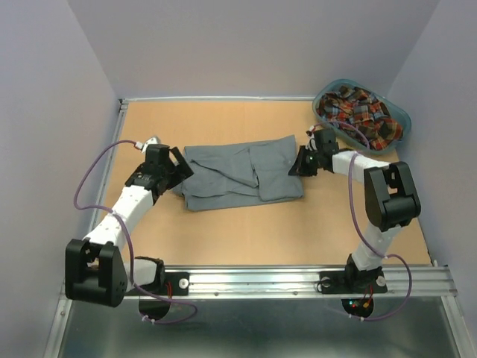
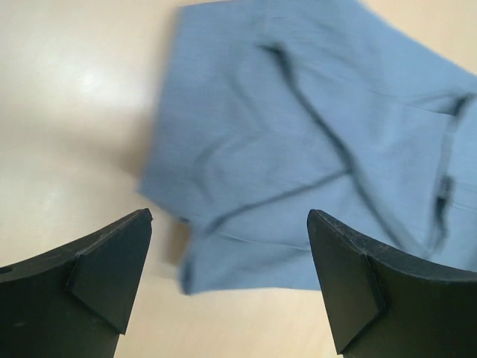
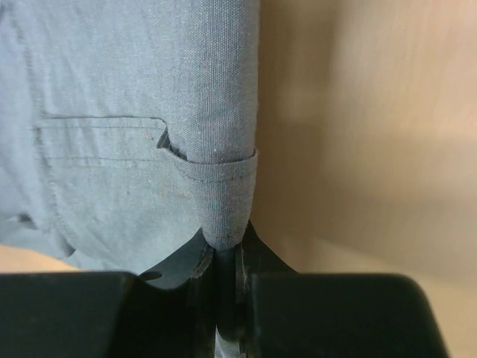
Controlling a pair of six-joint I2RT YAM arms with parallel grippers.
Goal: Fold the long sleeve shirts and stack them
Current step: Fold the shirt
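The grey shirt (image 1: 238, 175) lies partly folded in the middle of the table. My left gripper (image 1: 177, 170) is open at the shirt's left edge; in the left wrist view its fingers (image 2: 112, 261) stand wide apart above the table just short of the cloth (image 2: 313, 149). My right gripper (image 1: 299, 162) is shut on the shirt's right edge; the right wrist view shows a fold of grey cloth (image 3: 220, 171) pinched between its closed jaws, next to the chest pocket (image 3: 104, 156). The plaid shirt (image 1: 358, 112) lies bunched in the teal basket (image 1: 401, 119).
The teal basket stands at the table's far right corner. Walls close in the table on the left, back and right. A metal rail (image 1: 298, 280) runs along the near edge by the arm bases.
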